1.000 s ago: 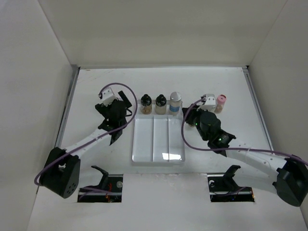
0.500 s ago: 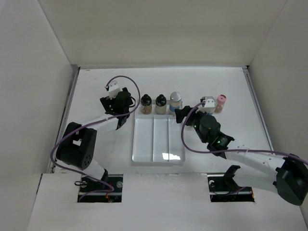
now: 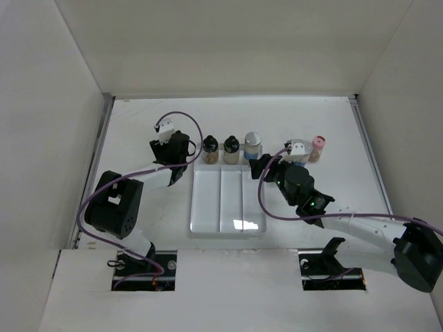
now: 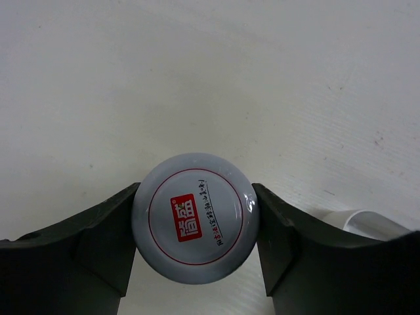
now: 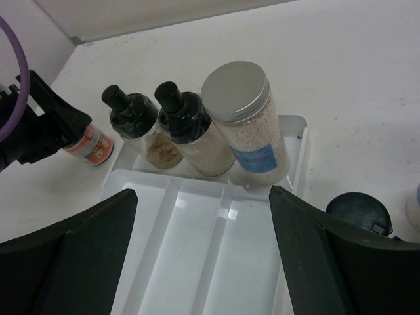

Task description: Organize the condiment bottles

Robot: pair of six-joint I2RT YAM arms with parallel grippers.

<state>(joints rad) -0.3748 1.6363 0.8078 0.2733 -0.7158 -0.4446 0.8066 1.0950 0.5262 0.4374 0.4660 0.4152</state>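
The jar with the red logo on its cap (image 4: 193,218) stands on the white table (image 4: 210,79) in the lower middle of the left wrist view. In the right wrist view it shows at the left, just outside the far corner of the tray (image 5: 216,249). The likeliest trouble is the grip: the fingers meet only the rounded, glossy rim of the cap, so on a lift the jar could slip down out of the hold, or swing and tilt if the pads sit off its centre. Carrying it to the tray brings a second risk. The two black-capped bottles (image 5: 187,121) and the silver-capped jar (image 5: 246,118) crowd the tray's far end at the top of the right wrist view, so a low or wide approach could knock the nearest one over, and the tray's raised lip could catch the jar's base. The other arm hangs over the same tray, and the two could collide if both reach in at once. The left gripper (image 4: 195,195) is closed in on the jar's cap, one finger pressed against each side. The right gripper (image 5: 203,193) is spread wide above the tray's bare compartments, holding and touching nothing. A pink-capped jar (image 3: 318,147) stands beyond it at the upper right of the overhead view.
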